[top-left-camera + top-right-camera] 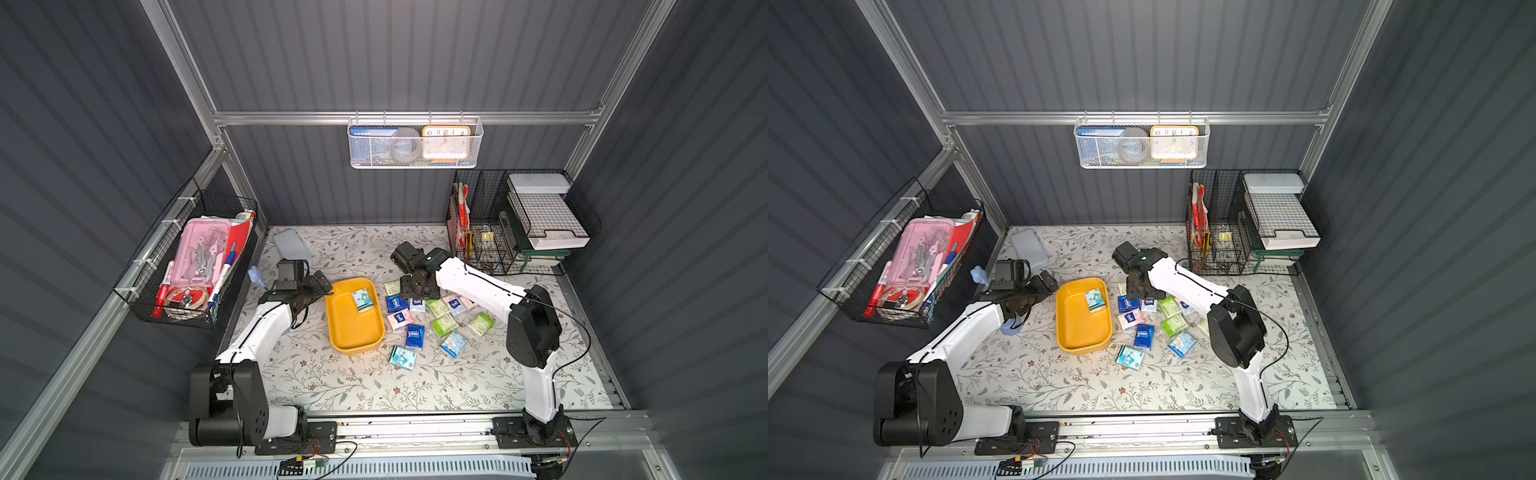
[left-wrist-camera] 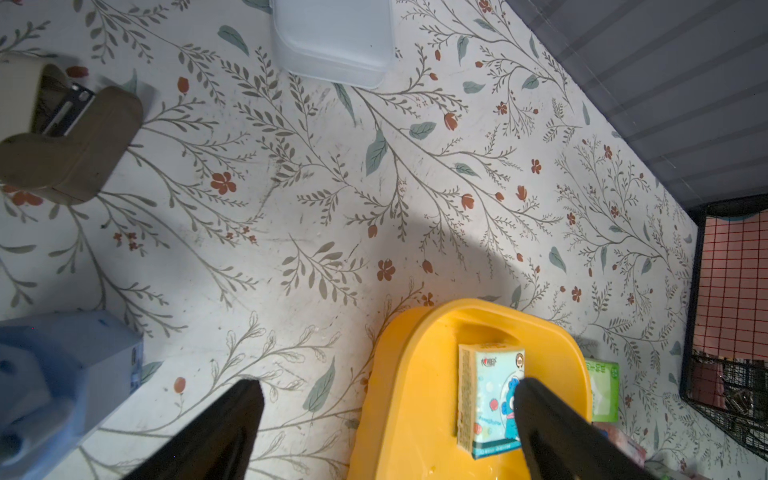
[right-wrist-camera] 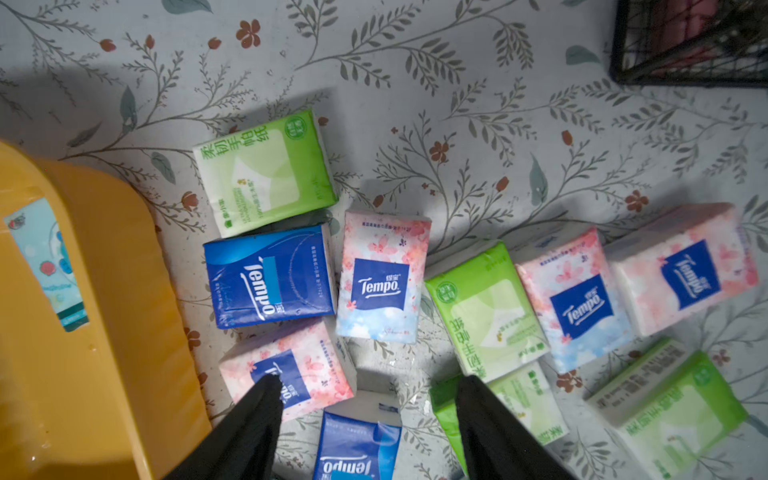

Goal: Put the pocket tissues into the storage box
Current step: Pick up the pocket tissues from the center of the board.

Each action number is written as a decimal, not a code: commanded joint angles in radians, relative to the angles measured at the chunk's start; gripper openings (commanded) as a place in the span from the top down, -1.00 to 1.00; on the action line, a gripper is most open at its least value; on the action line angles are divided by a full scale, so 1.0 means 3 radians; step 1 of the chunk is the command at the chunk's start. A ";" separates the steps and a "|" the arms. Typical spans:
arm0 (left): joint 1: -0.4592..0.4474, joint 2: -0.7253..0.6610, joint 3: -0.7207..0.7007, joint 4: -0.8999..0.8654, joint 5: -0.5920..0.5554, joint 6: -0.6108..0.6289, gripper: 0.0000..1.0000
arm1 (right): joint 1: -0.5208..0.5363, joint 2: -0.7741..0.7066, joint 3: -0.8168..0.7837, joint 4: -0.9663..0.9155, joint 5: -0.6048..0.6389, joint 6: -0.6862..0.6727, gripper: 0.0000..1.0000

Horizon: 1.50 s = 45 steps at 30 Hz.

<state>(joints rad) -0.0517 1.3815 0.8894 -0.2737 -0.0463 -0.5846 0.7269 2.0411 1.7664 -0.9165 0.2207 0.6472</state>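
The right tool (image 3: 370,386) is hovering released over the tissues (image 3: 380,278) beside the box (image 3: 124,270), probably lining up a pick, while the left tool (image 2: 386,386) is hanging released and empty.

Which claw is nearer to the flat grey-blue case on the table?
Left. The left claw is just in front of the case; the right claw hangs over the tissue packets, beyond the yellow box.
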 commanded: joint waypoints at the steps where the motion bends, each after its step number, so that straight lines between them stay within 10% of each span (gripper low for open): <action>1: 0.0019 0.0038 0.0090 0.0016 0.0047 0.0071 -0.98 | -0.0055 0.0145 -0.0026 0.0146 -0.0071 0.0113 -0.37; 40: 0.0019 0.0025 0.0120 -0.0059 -0.0044 0.0123 -0.98 | -0.0168 0.0864 0.0121 0.0262 -0.0035 0.0108 -0.19; 45: 0.0016 0.0018 0.0149 -0.0083 -0.0059 0.0126 -0.99 | -0.0172 0.0862 0.0102 0.0264 -0.0010 0.0114 0.14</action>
<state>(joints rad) -0.0517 1.3949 0.9062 -0.2771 -0.0532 -0.5694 0.6807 2.2662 1.8011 -0.8074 0.2104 0.6815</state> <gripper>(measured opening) 0.992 0.452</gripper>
